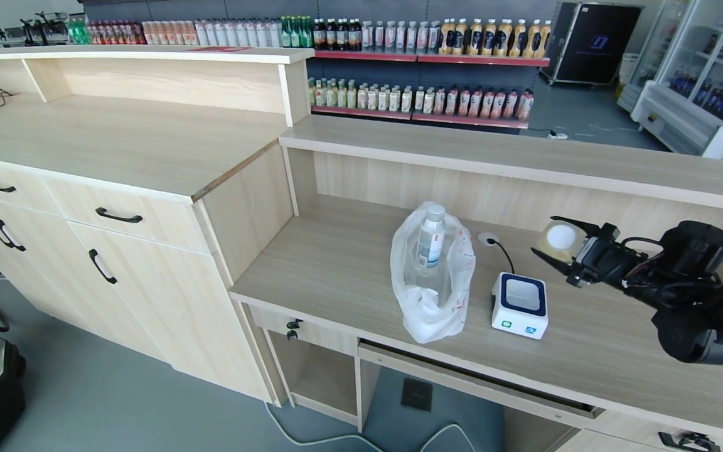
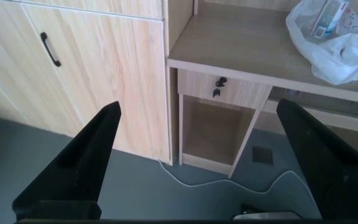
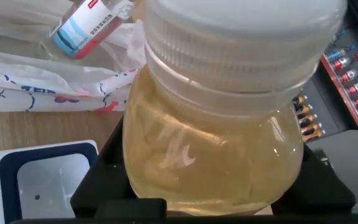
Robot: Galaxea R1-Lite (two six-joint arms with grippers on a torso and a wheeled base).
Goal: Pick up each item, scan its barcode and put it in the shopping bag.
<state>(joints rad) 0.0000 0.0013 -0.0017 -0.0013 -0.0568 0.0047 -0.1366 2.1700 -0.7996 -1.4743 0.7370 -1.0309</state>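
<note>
My right gripper (image 1: 553, 248) is shut on a bottle of yellowish drink with a white cap (image 1: 561, 240), held with its cap toward my head camera above the counter, to the right of and a little behind the white barcode scanner (image 1: 520, 305). Up close, the bottle (image 3: 216, 149) sits between the black fingers (image 3: 104, 186), with the scanner (image 3: 36, 180) off to the left. The clear plastic shopping bag (image 1: 432, 279) stands left of the scanner and holds an upright water bottle (image 1: 430, 242). My left gripper (image 2: 204, 162) hangs open over the floor in front of the counter, with the bag (image 2: 328, 37) far off.
The scanner's cable runs back to a grommet (image 1: 489, 238) in the counter (image 1: 336, 263). A raised ledge (image 1: 524, 157) backs the counter, and a taller cabinet (image 1: 117, 144) stands to the left. Drink shelves (image 1: 424, 81) line the far wall.
</note>
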